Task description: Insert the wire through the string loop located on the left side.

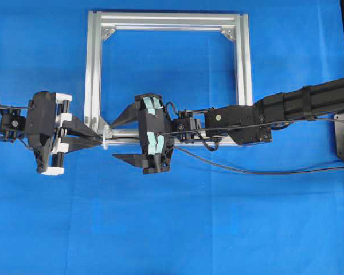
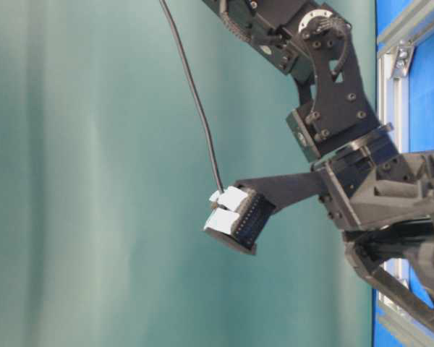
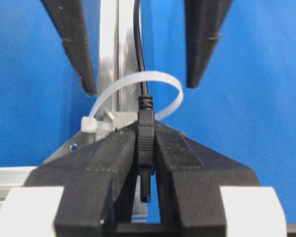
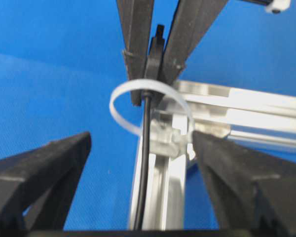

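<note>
The wire's dark plug (image 3: 145, 140) is pinched between the fingers of my left gripper (image 3: 146, 133), which is shut on it. Behind the plug the thin black wire (image 3: 138, 44) passes through the white string loop (image 3: 160, 79) tied to the silver frame's lower left corner (image 1: 106, 137). In the overhead view the left gripper (image 1: 100, 139) sits just left of that corner. My right gripper (image 4: 142, 140) is open, its fingers (image 4: 44, 168) standing wide on either side of the wire (image 4: 145, 163) and touching nothing. It faces the loop (image 4: 123, 111) from the right.
The silver aluminium frame (image 1: 94, 69) lies on the blue surface, its lower rail (image 4: 167, 187) running under the right gripper. The wire's slack (image 1: 258, 170) trails right across the blue cloth below the right arm (image 1: 298, 106).
</note>
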Tool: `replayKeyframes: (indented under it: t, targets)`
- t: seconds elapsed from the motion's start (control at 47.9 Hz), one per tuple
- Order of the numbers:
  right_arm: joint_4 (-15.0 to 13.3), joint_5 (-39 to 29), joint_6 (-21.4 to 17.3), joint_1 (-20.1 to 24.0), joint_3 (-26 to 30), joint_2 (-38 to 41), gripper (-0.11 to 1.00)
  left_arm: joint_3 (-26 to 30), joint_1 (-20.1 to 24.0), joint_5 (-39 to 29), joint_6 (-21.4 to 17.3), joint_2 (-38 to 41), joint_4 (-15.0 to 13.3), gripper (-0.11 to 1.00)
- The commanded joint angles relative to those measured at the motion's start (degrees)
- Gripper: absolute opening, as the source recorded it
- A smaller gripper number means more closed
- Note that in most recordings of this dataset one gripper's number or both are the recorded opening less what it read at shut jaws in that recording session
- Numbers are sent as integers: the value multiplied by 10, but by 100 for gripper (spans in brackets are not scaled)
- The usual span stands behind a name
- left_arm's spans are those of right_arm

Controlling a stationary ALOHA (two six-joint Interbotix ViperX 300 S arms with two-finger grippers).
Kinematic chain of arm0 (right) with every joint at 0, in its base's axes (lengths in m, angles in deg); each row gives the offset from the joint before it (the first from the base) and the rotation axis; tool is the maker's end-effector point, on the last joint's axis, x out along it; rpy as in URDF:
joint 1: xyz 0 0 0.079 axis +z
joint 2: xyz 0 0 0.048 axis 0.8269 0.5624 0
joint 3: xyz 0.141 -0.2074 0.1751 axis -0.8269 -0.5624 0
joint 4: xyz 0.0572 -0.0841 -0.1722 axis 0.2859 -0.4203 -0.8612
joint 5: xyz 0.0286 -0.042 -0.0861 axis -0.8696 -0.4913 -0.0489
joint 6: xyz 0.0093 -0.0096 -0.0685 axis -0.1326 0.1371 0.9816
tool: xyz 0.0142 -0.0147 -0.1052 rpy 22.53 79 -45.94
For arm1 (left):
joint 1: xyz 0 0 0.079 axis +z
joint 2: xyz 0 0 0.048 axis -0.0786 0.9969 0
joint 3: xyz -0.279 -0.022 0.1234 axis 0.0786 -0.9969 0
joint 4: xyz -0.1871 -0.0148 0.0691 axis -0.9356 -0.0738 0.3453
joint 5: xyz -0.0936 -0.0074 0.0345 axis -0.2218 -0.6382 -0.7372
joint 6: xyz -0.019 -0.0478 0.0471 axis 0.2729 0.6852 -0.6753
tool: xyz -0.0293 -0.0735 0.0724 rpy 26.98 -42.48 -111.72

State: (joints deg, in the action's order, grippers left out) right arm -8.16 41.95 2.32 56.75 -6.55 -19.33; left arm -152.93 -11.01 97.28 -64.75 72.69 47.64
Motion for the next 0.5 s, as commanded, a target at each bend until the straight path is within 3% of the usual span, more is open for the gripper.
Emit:
replayKeyframes:
  t: [0.0,0.334,0.48]
  targets:
    - [3,-7,-1,1,4,-12,93,0,1,4,-1,-12,0,6]
    - [3,-8,-1,4,4,-13,92,-52,1,-3,12,-60,0,6]
    - [3,-6,-1,4,4,-13,92,-75,0,-40,32,-99,0,6]
